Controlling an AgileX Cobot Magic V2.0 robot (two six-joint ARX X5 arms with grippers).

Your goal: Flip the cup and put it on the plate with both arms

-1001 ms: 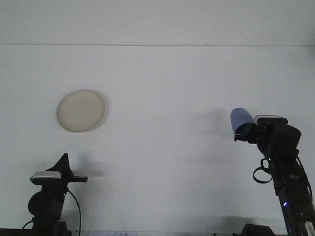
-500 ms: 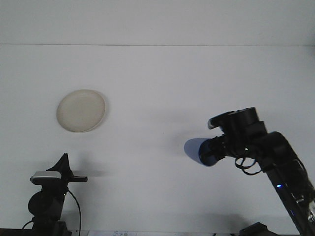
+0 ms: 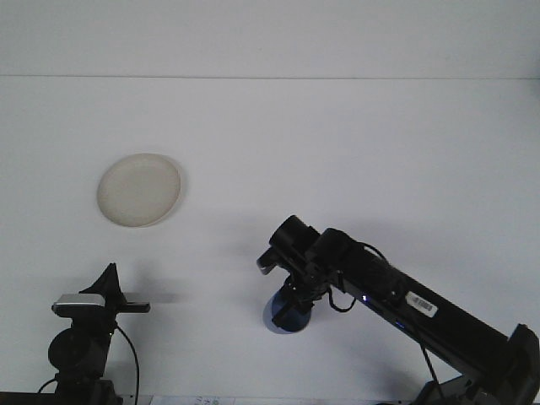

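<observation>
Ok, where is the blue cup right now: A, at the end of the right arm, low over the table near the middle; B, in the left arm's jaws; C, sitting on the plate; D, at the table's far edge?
A: the blue cup sits under the right gripper, well apart from the plate.

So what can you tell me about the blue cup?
The blue cup looks like smooth plastic. Only its lower part shows; the right gripper covers the rest from above, so I cannot tell which way up it is. It sits low over the white table, near the front middle, far from the plate. Whether it touches the table is unclear.
</observation>
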